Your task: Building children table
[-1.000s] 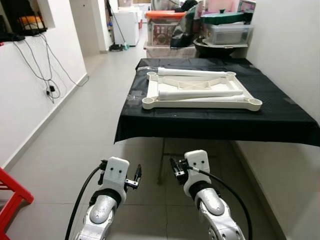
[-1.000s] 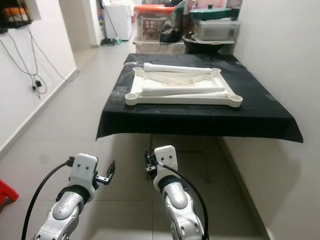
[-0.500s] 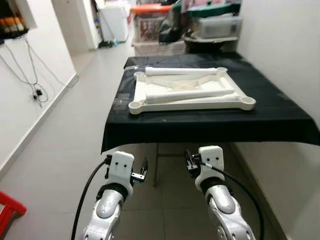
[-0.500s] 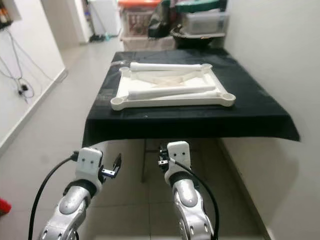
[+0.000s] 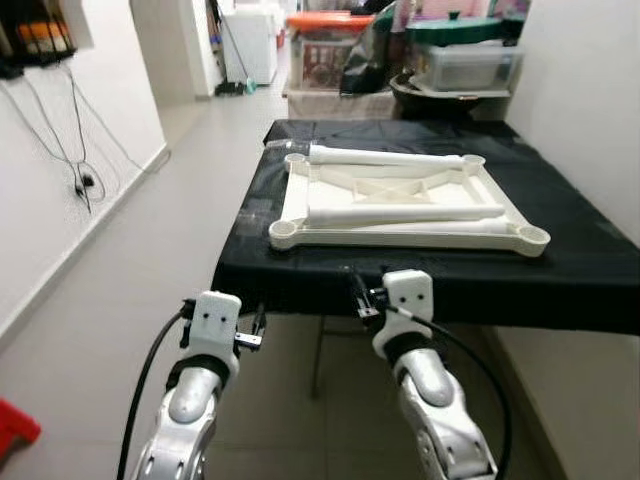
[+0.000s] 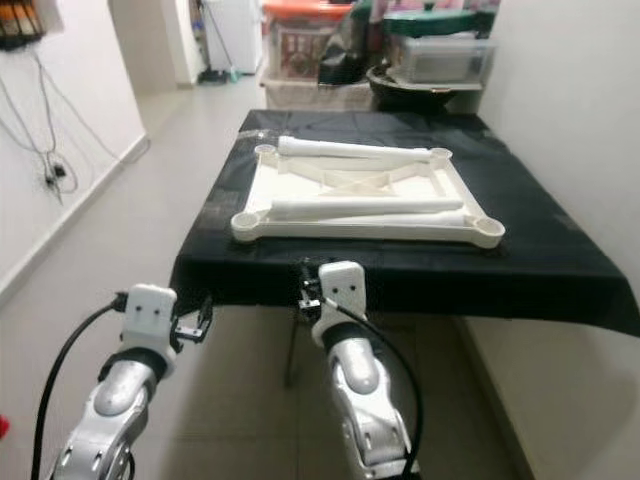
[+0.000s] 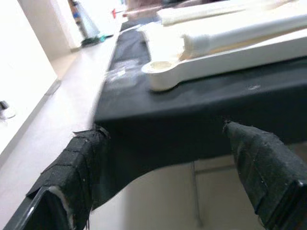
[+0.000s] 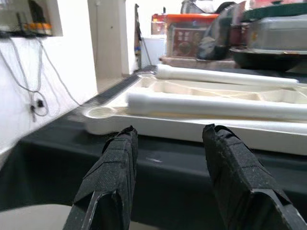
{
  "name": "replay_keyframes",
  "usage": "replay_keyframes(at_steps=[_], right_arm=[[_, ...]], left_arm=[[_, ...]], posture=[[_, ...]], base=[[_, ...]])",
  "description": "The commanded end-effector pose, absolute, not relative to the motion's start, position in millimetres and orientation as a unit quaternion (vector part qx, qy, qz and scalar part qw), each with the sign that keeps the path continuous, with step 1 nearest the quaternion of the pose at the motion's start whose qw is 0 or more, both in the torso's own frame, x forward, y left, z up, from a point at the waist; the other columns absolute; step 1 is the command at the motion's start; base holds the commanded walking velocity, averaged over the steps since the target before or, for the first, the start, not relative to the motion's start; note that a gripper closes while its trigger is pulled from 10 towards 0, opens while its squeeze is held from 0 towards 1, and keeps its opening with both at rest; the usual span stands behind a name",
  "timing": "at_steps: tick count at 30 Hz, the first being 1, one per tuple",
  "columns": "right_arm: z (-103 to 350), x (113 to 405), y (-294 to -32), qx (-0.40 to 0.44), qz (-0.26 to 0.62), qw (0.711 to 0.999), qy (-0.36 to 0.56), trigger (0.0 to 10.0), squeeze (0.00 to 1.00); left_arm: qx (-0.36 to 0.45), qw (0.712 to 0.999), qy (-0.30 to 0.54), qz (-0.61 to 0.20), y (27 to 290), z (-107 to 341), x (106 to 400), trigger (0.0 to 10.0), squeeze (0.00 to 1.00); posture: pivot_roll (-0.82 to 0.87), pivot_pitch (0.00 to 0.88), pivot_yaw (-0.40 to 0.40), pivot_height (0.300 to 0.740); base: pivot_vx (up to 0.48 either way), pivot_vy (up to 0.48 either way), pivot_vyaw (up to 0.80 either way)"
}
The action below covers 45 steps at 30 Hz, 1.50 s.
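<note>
A cream table top [image 5: 400,238] lies upside down on a table draped in black cloth [image 5: 570,275]. Three white tube legs rest across it, one at the far side [image 5: 385,156] and two nearer [image 5: 400,213]. My left gripper [image 5: 258,323] is open just in front of the cloth's front left corner. The left wrist view shows its fingers [image 7: 72,167] wide apart, facing the table top's corner socket [image 7: 160,72]. My right gripper [image 5: 355,292] is open at the cloth's front edge. In the right wrist view, its fingers [image 8: 112,167] frame the near legs [image 8: 216,106].
Storage boxes and a dark basin [image 5: 455,65] crowd the far end of the table. A white wall [image 5: 590,120] runs close along the right. Tiled corridor floor [image 5: 130,260] lies open to the left, with cables [image 5: 85,180] on the left wall and something red [image 5: 15,425] low down.
The camera has come closer to the table. Both grippers, held farther back a second ago, now sit at the cloth's front edge, still open.
</note>
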State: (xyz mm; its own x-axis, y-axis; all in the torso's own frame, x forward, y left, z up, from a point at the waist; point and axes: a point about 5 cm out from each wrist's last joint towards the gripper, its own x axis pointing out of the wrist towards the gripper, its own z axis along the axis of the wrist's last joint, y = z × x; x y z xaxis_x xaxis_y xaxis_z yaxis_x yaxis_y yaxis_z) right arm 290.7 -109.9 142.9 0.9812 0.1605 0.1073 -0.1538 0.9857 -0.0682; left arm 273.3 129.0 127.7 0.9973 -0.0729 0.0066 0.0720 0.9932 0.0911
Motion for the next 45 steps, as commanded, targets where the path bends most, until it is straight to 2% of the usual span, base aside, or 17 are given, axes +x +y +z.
replay_keyframes(at_steps=[1, 28, 35, 40, 45], right_arm=[[143, 290, -112, -0.026, 0.075, 0.995, -0.06, 10.0, 0.0], [149, 294, -112, -0.021, 0.067, 0.995, -0.075, 10.0, 0.0], [153, 297, -113, -0.014, 0.062, 0.995, -0.081, 10.0, 0.0], [164, 302, -119, -0.005, 0.046, 0.994, -0.098, 10.0, 0.0], [166, 304, -121, -0.005, 0.042, 0.994, -0.099, 10.0, 0.0]], left_arm=[[0.041, 0.998, -0.009, -0.042, 127, 129, 274, 10.0, 0.0], [0.043, 0.997, -0.026, -0.053, 125, 135, 275, 10.0, 0.0], [0.046, 0.994, -0.028, -0.098, 118, 140, 282, 10.0, 0.0], [0.11, 0.977, -0.064, -0.173, 119, 165, 300, 10.0, 0.0], [0.13, 0.969, -0.076, -0.198, 121, 174, 307, 10.0, 0.0]], posture=[[0.08, 0.0, -0.005, 0.74], [0.08, 0.0, 0.001, 0.74], [0.08, 0.0, 0.006, 0.74], [0.09, 0.0, 0.014, 0.74], [0.1, 0.0, 0.016, 0.74]], base=[[0.311, 0.0, 0.0], [0.311, 0.0, 0.0], [0.129, 0.0, 0.0], [0.0, 0.0, 0.0], [0.0, 0.0, -0.16]])
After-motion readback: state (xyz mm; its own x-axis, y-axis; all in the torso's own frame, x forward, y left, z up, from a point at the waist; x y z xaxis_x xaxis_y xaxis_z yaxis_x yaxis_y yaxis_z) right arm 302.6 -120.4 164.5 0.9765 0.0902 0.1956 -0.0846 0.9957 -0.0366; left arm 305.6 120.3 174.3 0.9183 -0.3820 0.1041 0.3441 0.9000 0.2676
